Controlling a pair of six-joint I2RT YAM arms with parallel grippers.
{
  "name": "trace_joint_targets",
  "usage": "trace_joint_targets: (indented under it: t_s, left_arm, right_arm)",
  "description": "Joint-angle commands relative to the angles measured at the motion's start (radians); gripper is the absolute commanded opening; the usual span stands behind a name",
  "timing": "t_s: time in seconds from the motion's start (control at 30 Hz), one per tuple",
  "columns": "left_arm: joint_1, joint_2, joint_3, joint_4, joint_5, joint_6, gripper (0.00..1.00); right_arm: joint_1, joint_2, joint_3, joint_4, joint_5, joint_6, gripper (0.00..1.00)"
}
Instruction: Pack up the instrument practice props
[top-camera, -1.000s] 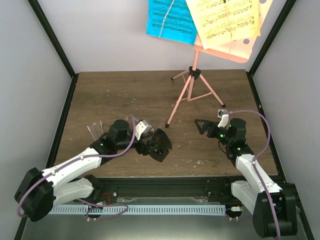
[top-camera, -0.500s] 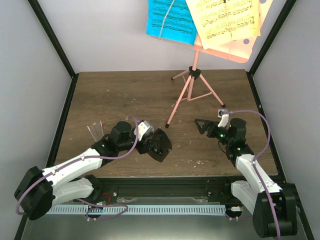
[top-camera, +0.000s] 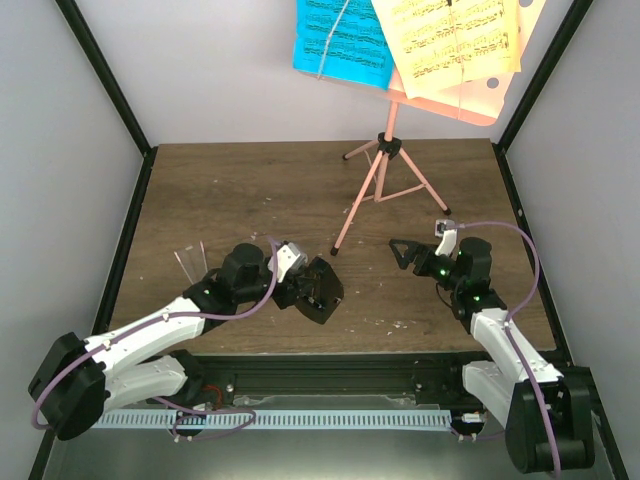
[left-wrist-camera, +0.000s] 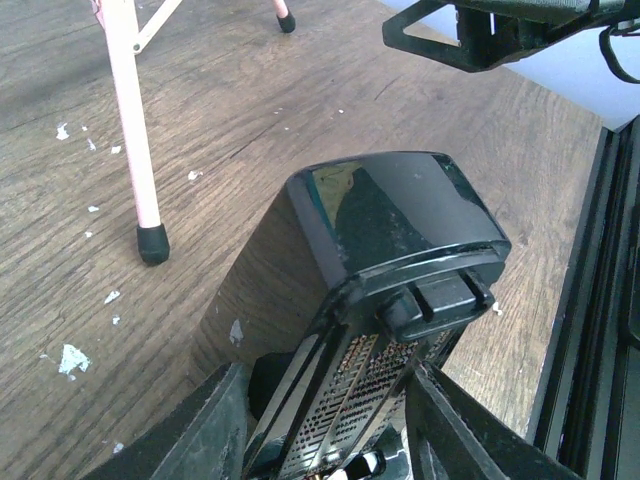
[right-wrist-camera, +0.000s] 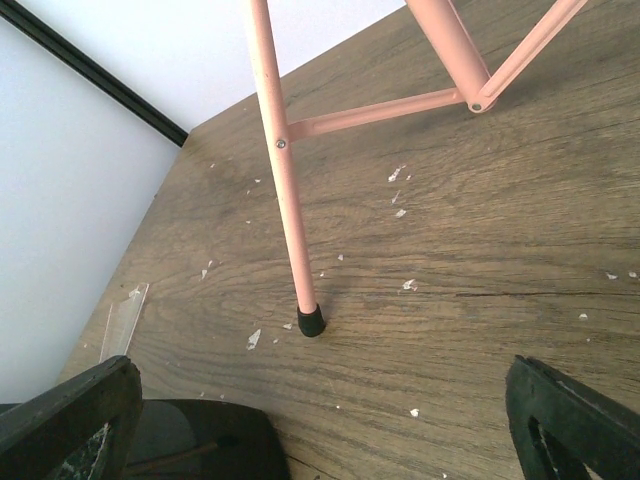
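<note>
Two arms reach low over the counter (top-camera: 250, 190). The left end effector (left-wrist-camera: 325, 440) has a finger on each side of the black metronome (left-wrist-camera: 400, 220), which rests on the wood near a foot of the pink music stand (top-camera: 385, 150). I cannot tell if it is pinched. The right end effector (top-camera: 403, 254) gapes wide and is empty. The blue sheet (top-camera: 340, 35) and yellow sheet (top-camera: 450, 35) sit on the stand.

No word, brand, number or sign can be read in any view. The blue page (top-camera: 342, 38) and the yellow page (top-camera: 450, 40) on the music stand (top-camera: 386, 150) carry printed staves of music notation. The print is too small to make out any title, heading or figure. The black metronome (left-wrist-camera: 390, 260), seen close in the left wrist view, shows glossy casing with no legible marking.
</note>
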Motion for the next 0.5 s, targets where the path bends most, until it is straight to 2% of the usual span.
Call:
trace_joint_targets:
  t_s: [0.0,0.33,0.47]
  left_arm:
    - [-0.002,-0.007,-0.007,0.012,0.007,0.012,0.44]
    - [-0.001,-0.003,-0.004,0.009,0.006,0.014,0.41]
    - [-0.001,-0.007,-0.004,0.009,0.008,0.009,0.45]
  right_arm:
    - [-0.009,0.003,0.002,0.024,-0.008,0.008,1.00]
    - [-0.009,0.011,0.002,0.029,-0.007,0.011,1.00]
    - [-0.009,0.011,0.001,0.027,-0.007,0.011,1.00]
